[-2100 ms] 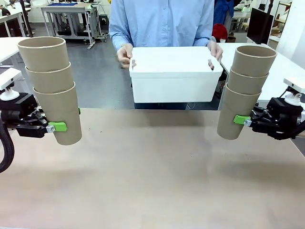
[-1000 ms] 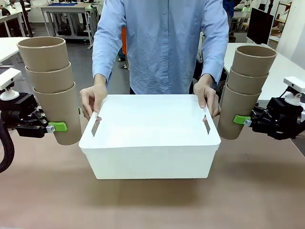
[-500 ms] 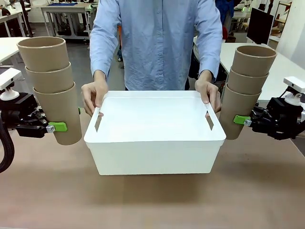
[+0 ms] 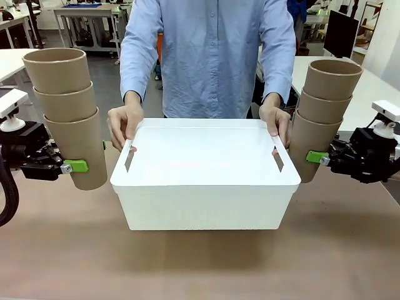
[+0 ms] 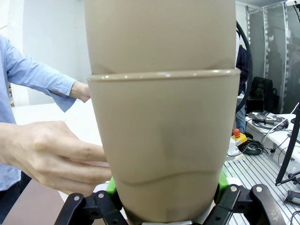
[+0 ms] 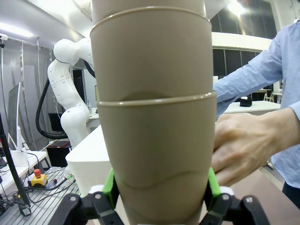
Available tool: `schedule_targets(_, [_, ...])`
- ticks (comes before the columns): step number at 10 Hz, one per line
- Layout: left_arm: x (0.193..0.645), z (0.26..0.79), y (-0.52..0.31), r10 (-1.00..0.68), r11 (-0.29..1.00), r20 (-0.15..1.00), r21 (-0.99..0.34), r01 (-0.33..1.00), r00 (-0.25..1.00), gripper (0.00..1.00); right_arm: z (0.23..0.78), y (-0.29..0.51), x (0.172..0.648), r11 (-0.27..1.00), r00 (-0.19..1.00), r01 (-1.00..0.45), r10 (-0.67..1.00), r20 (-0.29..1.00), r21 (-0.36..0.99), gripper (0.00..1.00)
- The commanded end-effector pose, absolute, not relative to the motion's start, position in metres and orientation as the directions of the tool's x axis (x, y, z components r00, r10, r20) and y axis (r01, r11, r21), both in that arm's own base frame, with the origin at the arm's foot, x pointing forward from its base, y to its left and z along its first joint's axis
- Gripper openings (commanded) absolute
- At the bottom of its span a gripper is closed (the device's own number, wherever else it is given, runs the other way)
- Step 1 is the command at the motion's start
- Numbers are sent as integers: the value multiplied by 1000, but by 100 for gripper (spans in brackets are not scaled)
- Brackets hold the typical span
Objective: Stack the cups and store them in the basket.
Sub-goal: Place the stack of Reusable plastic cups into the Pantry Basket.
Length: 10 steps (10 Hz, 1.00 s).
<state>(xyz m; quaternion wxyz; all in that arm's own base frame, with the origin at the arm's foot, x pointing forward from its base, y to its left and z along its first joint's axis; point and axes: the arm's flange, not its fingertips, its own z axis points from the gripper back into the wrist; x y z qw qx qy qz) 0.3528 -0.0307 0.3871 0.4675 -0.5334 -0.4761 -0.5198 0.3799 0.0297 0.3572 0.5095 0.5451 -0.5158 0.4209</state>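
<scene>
Above the tan tabletop [image 4: 200, 269], the white basket [image 4: 203, 200] is held open, the person's hands [image 4: 124, 125] steadying its rim for loading. At 9 o'clock the left hand [image 4: 79, 165] clamps the left cup stack [image 4: 69, 119] upright; at 3 o'clock the right hand [image 4: 310, 157] clamps the right cup stack [image 4: 322, 119], seemingly poised to store.

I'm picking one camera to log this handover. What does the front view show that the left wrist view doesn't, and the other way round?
Front view adds: the whole basket, the person's hands on both its ends, and the right gripper clamping the right stack of three cups. Left wrist view adds: the green pads pressing the lowest cup at its sides, and a red-capped button behind. Both: the left gripper holding the left stack, one hand beside it.
</scene>
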Motion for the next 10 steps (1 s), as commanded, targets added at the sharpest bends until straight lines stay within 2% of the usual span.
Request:
schedule_targets(1, [353, 391, -31, 31, -109, 1000, -2, 994, 6, 83, 362, 30, 381, 58, 102, -992, -143, 984, 112, 87])
schedule_targets(10, [353, 391, -31, 31, -109, 1000, -2, 994, 6, 83, 362, 30, 381, 58, 102, -992, -143, 984, 112, 87])
